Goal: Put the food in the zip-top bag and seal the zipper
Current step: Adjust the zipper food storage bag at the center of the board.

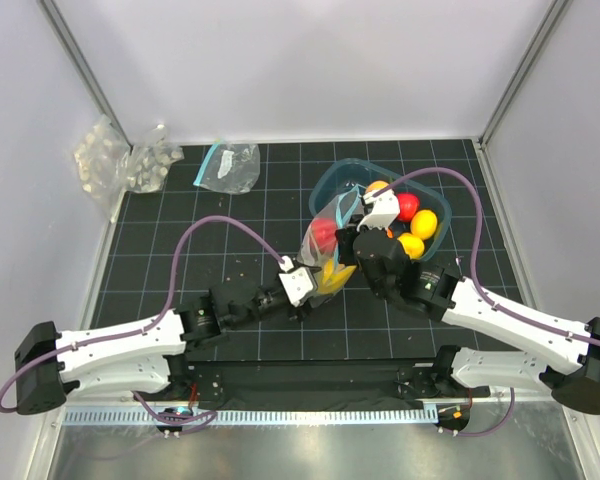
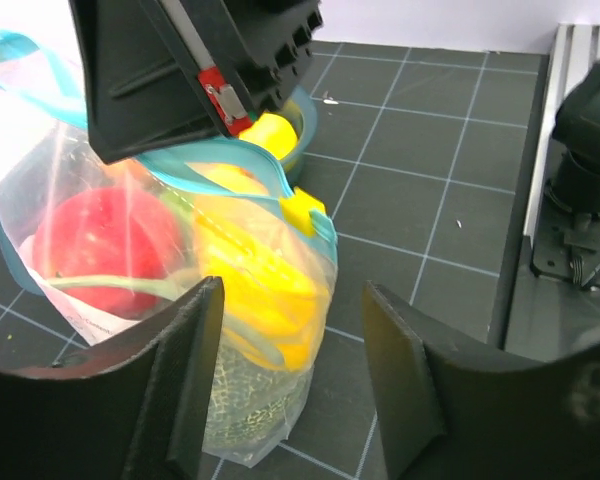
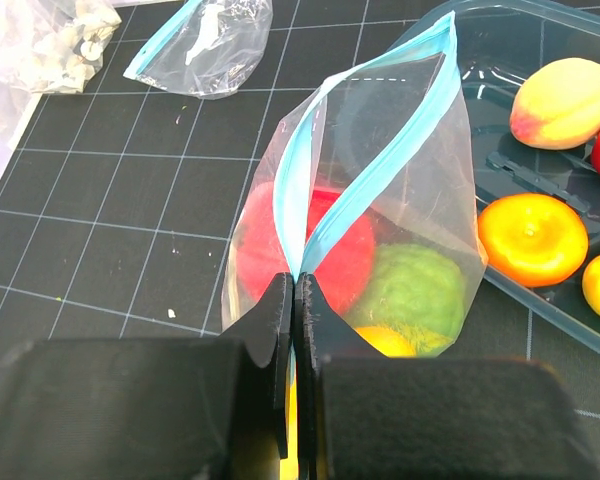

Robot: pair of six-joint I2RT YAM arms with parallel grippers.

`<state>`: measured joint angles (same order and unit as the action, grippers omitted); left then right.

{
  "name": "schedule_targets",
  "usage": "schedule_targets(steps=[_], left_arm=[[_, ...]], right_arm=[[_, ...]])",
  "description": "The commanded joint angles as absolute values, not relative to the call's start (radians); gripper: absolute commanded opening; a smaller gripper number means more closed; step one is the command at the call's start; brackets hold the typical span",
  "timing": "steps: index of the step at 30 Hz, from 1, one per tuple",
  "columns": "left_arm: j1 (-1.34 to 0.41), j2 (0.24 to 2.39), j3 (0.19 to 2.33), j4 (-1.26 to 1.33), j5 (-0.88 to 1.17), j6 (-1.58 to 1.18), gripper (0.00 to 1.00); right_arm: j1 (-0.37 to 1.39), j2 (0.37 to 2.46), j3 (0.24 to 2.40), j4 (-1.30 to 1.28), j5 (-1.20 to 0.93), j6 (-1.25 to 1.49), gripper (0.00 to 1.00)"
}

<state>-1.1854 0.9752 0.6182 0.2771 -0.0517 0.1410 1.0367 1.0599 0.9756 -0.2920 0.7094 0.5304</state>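
The clear zip-top bag point(image 1: 323, 248) stands on the black mat, left of the tray. It holds a red ball point(image 3: 332, 250), a green ball point(image 3: 415, 290), a yellow lemon point(image 2: 255, 275) and a dull-green melon point(image 2: 245, 395) at the bottom. My right gripper point(image 3: 295, 285) is shut on the teal zipper point(image 3: 380, 165) at the near end of the mouth, which gapes open beyond the jaws. It shows over the bag in the top view point(image 1: 343, 238). The yellow slider point(image 2: 303, 210) sits on the strip. My left gripper point(image 2: 292, 295) is open, level with the bag's upper part and not touching it; in the top view point(image 1: 318, 283) it is beside the bag.
A teal tray point(image 1: 328, 185) at the back right holds loose fruits: a peach-coloured one point(image 3: 563, 100), an orange one point(image 3: 533, 238), red and yellow ones. A second, flat zip bag point(image 1: 228, 165) lies at the back. Packs of white lumps point(image 1: 110, 160) sit in the back left corner.
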Motion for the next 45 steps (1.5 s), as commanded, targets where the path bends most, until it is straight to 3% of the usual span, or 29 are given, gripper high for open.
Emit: schedule_targets(steps=[1, 7, 8, 9, 11, 16, 20, 23, 32, 36, 43, 45], left_arm=[[-1.19, 0.992, 0.67, 0.367, -0.098, 0.158, 0.57], [-1.19, 1.011, 0.68, 0.379, -0.103, 0.14, 0.45], [-1.19, 1.008, 0.678, 0.376, -0.106, 0.141, 0.37], [-1.19, 1.006, 0.678, 0.37, -0.113, 0.14, 0.2], [-1.189, 0.982, 0.677, 0.35, -0.161, 0.126, 0.0], [-1.189, 0.858, 0.634, 0.25, -0.316, -0.023, 0.0], [-1.187, 0.669, 0.554, 0.106, -0.448, -0.135, 0.0], [-1.187, 0.478, 0.451, 0.031, -0.529, -0.176, 0.0], [-1.187, 0.032, 0.244, -0.081, -0.594, -0.216, 0.0], [-1.187, 0.04, 0.242, -0.069, -0.537, -0.19, 0.0], [-1.187, 0.268, 0.311, -0.055, -0.489, -0.189, 0.0], [-1.187, 0.307, 0.319, -0.048, -0.477, -0.187, 0.0]], right_arm=[[1.035, 1.046, 0.983, -0.195, 0.729, 0.552, 0.01], [1.034, 1.06, 0.983, -0.187, 0.713, 0.555, 0.01], [1.035, 1.061, 0.983, -0.187, 0.715, 0.554, 0.01], [1.037, 1.062, 0.983, -0.187, 0.713, 0.552, 0.01], [1.035, 1.06, 0.982, -0.184, 0.709, 0.551, 0.01], [1.035, 1.075, 0.967, -0.153, 0.655, 0.54, 0.01], [1.037, 1.123, 0.956, -0.078, 0.496, 0.526, 0.01], [1.035, 1.166, 0.971, -0.051, 0.379, 0.494, 0.08], [1.037, 1.189, 0.979, -0.051, 0.319, 0.442, 0.26], [1.037, 1.172, 0.974, -0.051, 0.313, 0.399, 0.48], [1.035, 1.103, 0.95, 0.024, 0.036, 0.094, 0.5], [1.035, 1.066, 0.878, 0.104, -0.142, 0.014, 0.5]])
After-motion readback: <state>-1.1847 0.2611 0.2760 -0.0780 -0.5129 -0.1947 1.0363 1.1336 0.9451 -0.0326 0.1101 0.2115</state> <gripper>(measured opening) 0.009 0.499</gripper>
